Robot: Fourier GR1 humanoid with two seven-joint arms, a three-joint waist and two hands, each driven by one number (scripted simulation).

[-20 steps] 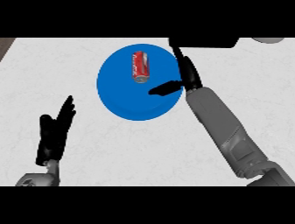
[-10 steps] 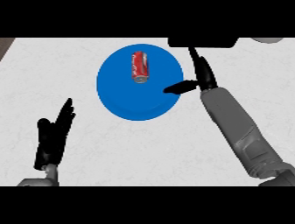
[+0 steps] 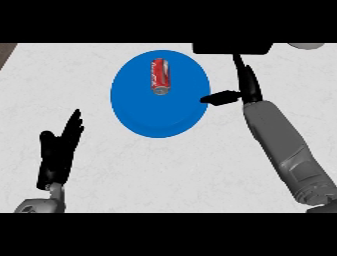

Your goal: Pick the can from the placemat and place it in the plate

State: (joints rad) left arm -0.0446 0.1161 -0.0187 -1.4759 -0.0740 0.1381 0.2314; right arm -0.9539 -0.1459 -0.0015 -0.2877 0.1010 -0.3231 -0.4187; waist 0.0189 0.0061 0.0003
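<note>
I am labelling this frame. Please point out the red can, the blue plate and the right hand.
red can (image 3: 159,76): head view, middle of its side.
blue plate (image 3: 152,119): head view, bare lower part.
right hand (image 3: 246,90): head view, on the palm.

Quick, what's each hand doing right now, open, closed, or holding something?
Left hand: open, holding nothing, resting at lower left.
Right hand: open, holding nothing, beside the round blue plate; the red can lies on it.

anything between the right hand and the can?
Nothing visible. The red can lies on its side on the blue plate. The right hand hovers open at the plate's right edge, thumb pointing toward the plate; only bare plate lies between it and the can.
</note>
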